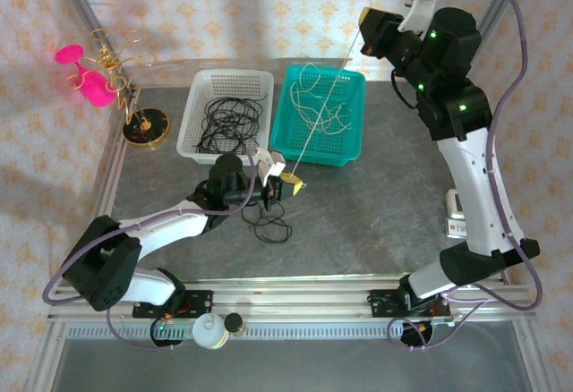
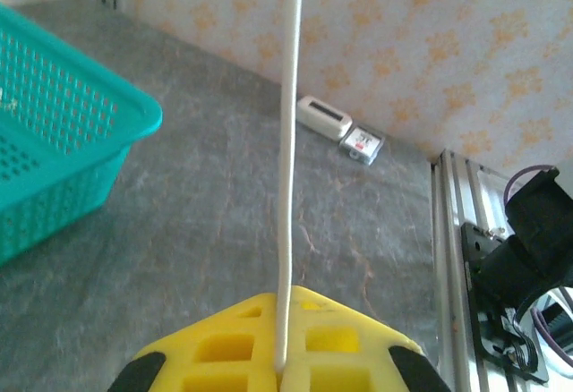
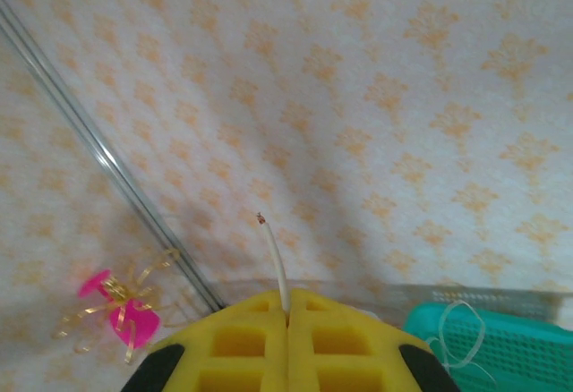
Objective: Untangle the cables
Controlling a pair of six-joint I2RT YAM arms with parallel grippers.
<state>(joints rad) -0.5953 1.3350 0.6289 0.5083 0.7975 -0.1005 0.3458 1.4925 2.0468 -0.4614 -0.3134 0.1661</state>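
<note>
On your grey tabletop [image 1: 376, 204], a white basket [image 1: 190, 115] and a teal basket [image 1: 315, 160] sit at the far edge. Your left gripper [image 1: 288, 180] pinches the whitish cable [image 1: 322, 106] near one end. The right gripper [image 1: 362, 32] clamps its other end high over the far right corner. That cable runs thin, straight and taut across the teal basket. The black cable [image 1: 269, 222] lies in loose curls under the left gripper.

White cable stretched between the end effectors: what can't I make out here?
1. Top external: whether the black cable on the table hooks the white cable; the left end effector covers their meeting point.
2. Left wrist: the white cable's upper run, cut off by the top edge.
3. Right wrist: the cable below the right end effector, hidden by its shut fingers.
</note>
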